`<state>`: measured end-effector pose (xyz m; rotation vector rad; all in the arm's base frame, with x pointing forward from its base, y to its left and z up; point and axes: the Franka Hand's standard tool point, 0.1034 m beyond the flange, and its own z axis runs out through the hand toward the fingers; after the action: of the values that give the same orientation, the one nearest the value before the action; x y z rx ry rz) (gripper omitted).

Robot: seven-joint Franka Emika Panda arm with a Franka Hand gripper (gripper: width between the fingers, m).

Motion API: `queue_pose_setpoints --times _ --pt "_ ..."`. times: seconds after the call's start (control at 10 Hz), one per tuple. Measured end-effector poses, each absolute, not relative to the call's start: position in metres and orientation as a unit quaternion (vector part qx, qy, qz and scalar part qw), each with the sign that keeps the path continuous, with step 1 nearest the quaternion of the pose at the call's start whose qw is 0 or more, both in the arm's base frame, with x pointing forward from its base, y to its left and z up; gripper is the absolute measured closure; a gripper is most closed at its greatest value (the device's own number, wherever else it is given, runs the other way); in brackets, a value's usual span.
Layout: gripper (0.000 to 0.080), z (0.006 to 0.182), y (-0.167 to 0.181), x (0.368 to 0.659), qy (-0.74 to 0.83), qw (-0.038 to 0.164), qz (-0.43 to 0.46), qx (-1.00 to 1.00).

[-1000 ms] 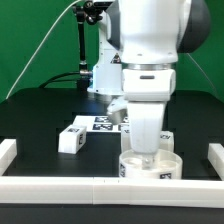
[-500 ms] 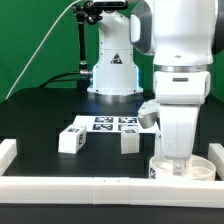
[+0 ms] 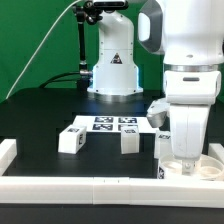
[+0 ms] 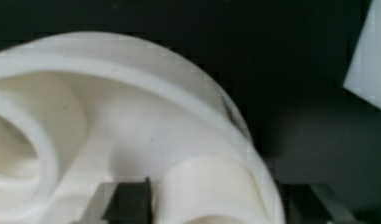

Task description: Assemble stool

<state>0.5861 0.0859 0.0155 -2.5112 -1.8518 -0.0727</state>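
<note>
Your two-finger gripper (image 3: pixel 186 158) hangs straight down from the white Panda arm (image 3: pixel 185 60), low over the front of the black table (image 3: pixel 40 115), toward the exterior view's right. In the wrist view its dark fingers (image 4: pixel 126 203) stand one on each side of a stretch of white wall. You cannot tell from either view whether they press that wall or stand just clear of it.

That wall belongs to the round, thick white plastic disc seat (image 3: pixel 203 168) of the stool. The seat sits flat on the table directly under the gripper, with a black-and-white tag on its side. It lies just behind the low white front rail (image 3: pixel 60 187) and near the rail's corner on the exterior view's right.

Well apart from the seat, toward the exterior view's left, you have two short white blocky legs, one (image 3: pixel 128 141) nearer the middle and one (image 3: pixel 70 138) farther left. Just behind them lies the marker board (image 3: pixel 108 123), flat on the table.
</note>
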Motion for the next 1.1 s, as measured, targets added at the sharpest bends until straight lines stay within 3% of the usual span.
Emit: queue_pose_setpoints --times 0.1,0.2,0.3,0.5,0.8,1.1 --pt "0.037 0.015 0.086 0.586 -0.593 0.01 -0.023 -0.805" --pt "0.0239 0.015 0.086 0.586 -0.593 0.01 -0.023 -0.805" --pt "0.0168 0.015 0.086 0.586 -0.593 0.01 -0.023 -0.805" --pt "0.0155 0.02 0.076 0.582 -0.596 0.01 -0.019 -0.803" --pt "0.015 0.049 0.074 0.573 -0.582 0.001 -0.026 -0.813" --pt "0.015 0.062 0.05 0.564 -0.565 -0.006 -0.026 -0.825"
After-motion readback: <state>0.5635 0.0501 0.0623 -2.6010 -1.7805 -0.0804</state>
